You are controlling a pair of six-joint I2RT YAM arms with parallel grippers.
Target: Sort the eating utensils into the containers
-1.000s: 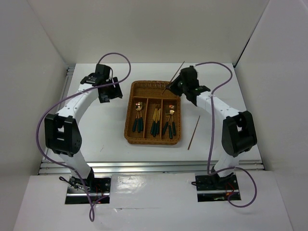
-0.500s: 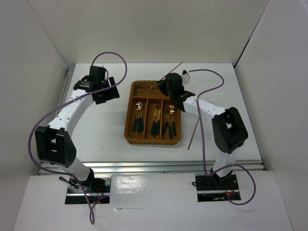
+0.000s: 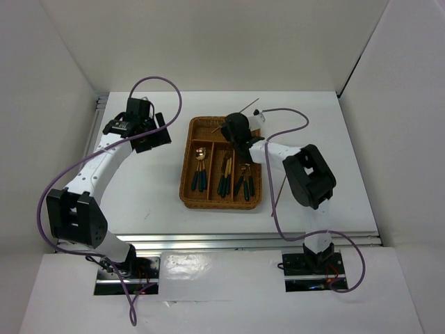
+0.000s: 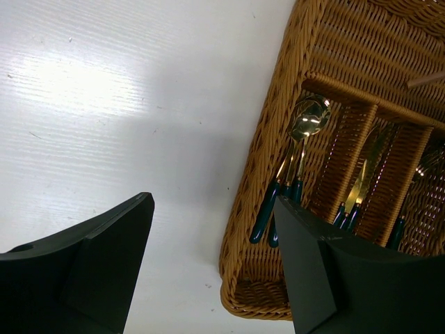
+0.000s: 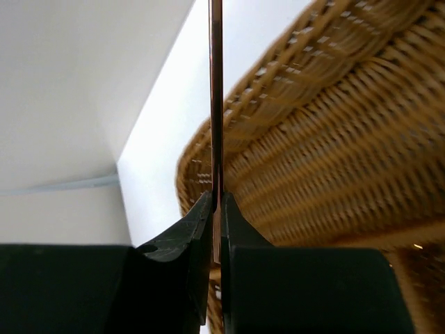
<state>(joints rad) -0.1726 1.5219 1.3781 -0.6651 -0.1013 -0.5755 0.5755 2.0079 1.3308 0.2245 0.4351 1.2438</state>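
Gripping chopstick (image 5: 216,83), right pincer (image 5: 216,203) over tray (image 5: 334,139)

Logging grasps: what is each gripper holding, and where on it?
The right gripper pinches a chopstick along its shaft; the left gripper is open, holding nothing.

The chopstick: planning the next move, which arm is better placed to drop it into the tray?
Right. The right gripper is shut on the chopstick above the far end of the wicker tray. The left gripper is open and empty, beside the tray.
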